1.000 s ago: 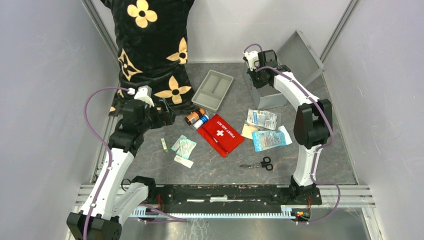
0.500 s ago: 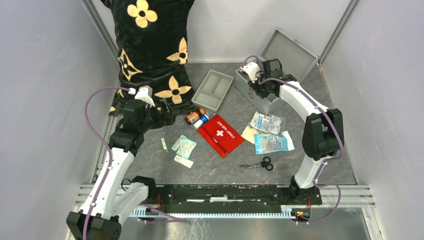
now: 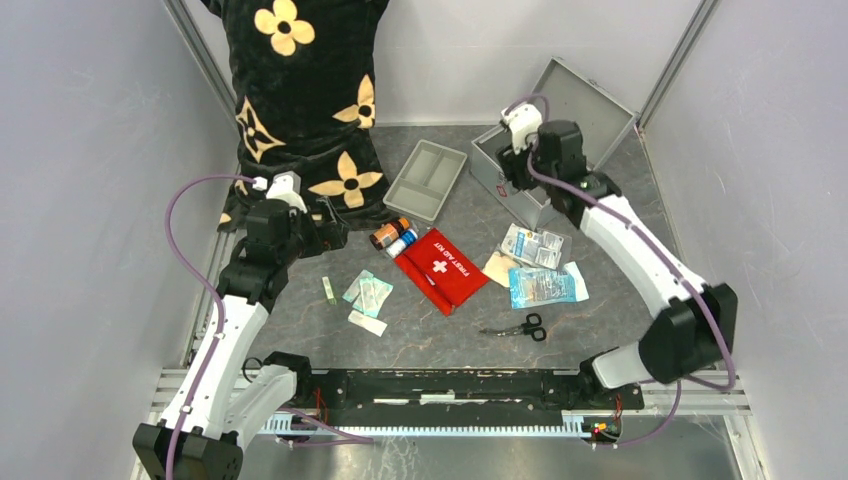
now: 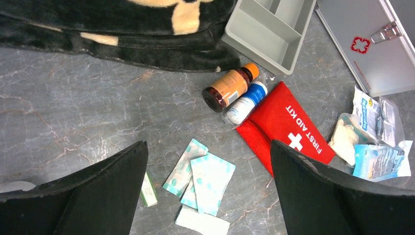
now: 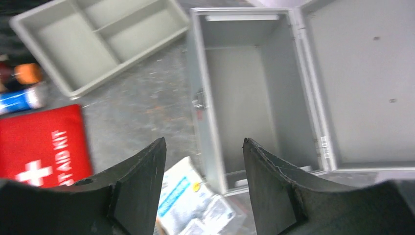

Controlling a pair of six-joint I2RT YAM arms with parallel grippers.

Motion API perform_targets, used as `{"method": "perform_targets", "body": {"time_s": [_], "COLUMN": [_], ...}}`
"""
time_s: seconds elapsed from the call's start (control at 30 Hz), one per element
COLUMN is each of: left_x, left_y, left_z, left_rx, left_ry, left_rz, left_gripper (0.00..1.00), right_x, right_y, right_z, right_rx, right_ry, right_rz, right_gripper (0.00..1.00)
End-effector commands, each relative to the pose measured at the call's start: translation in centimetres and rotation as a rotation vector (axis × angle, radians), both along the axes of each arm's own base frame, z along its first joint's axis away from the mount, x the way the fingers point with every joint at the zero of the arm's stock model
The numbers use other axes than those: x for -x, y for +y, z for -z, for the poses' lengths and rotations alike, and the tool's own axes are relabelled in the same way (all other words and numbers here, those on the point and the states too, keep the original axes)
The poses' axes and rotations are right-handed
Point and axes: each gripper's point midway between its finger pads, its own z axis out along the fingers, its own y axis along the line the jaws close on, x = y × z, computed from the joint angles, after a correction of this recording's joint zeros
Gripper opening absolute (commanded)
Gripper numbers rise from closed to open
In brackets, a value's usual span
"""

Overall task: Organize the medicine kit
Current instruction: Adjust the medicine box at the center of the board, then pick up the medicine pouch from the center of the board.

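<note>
The medicine kit (image 3: 505, 178) is a silver metal case at the back right, standing open with nothing showing inside (image 5: 254, 93). Its lid (image 3: 582, 103) leans back to the right. My right gripper (image 5: 203, 142) hovers just above the kit's front wall, open, with nothing between its fingers. My left gripper (image 4: 208, 144) hangs open over the left of the table, above several teal sachets (image 4: 203, 176), and holds nothing. From the left wrist view the kit's front (image 4: 372, 49) shows a red cross and a latch.
A grey divided tray (image 3: 427, 178) lies left of the kit. A red first-aid pouch (image 3: 441, 268), an orange bottle (image 3: 388, 233) and a blue-white bottle (image 3: 403, 243) lie mid-table. Paper packets (image 3: 530, 240), scissors (image 3: 522, 326) and a black flowered cloth (image 3: 300, 100) are also here.
My right gripper's jaws have parted and it has drawn back from the kit, its elbow swinging out to the right. The lid still lies back. The left arm is still.
</note>
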Motion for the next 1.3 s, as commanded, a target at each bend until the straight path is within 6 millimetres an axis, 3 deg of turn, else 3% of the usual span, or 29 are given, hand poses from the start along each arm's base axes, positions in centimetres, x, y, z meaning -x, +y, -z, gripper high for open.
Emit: {"method": "perform_targets", "body": {"time_s": [0.0, 0.13, 0.3, 0.43, 0.77, 1.13, 1.27], "left_x": [0.2, 0.5, 1.2, 2.2, 3.5, 3.5, 3.4], "left_y": [1.0, 0.4, -1.1, -0.1, 0.6, 0.3, 0.3], "left_z": [-0.2, 0.1, 0.2, -0.5, -0.9, -0.5, -0.4], "left_rx": [0.034, 0.107, 0.216, 0.222, 0.218, 0.224, 0.223], "left_ry": [0.015, 0.034, 0.047, -0.019, -0.063, -0.055, -0.053], "left_rz": [-0.109, -0.126, -0.105, -0.148, -0.167, -0.156, -0.156], "left_gripper": [1.0, 1.0, 1.0, 1.0, 1.0, 1.0, 1.0], "right_x": [4.3, 9.2, 14.1, 16.8, 17.9, 17.5, 17.2], "right_y": [3.6, 7.6, 10.1, 12.2, 16.0, 16.7, 16.3], "right_z": [1.1, 5.2, 10.9, 13.6, 16.5, 19.0, 20.1], "right_rx": [-0.103, -0.011, 0.149, 0.227, 0.26, 0.291, 0.331], "right_ry": [0.007, 0.053, 0.117, 0.142, 0.185, 0.203, 0.207], "right_rz": [0.01, -0.095, -0.175, -0.243, -0.245, -0.223, -0.204], "right_gripper": [0.66, 0.73, 0.75, 0.78, 0.78, 0.74, 0.62]}}
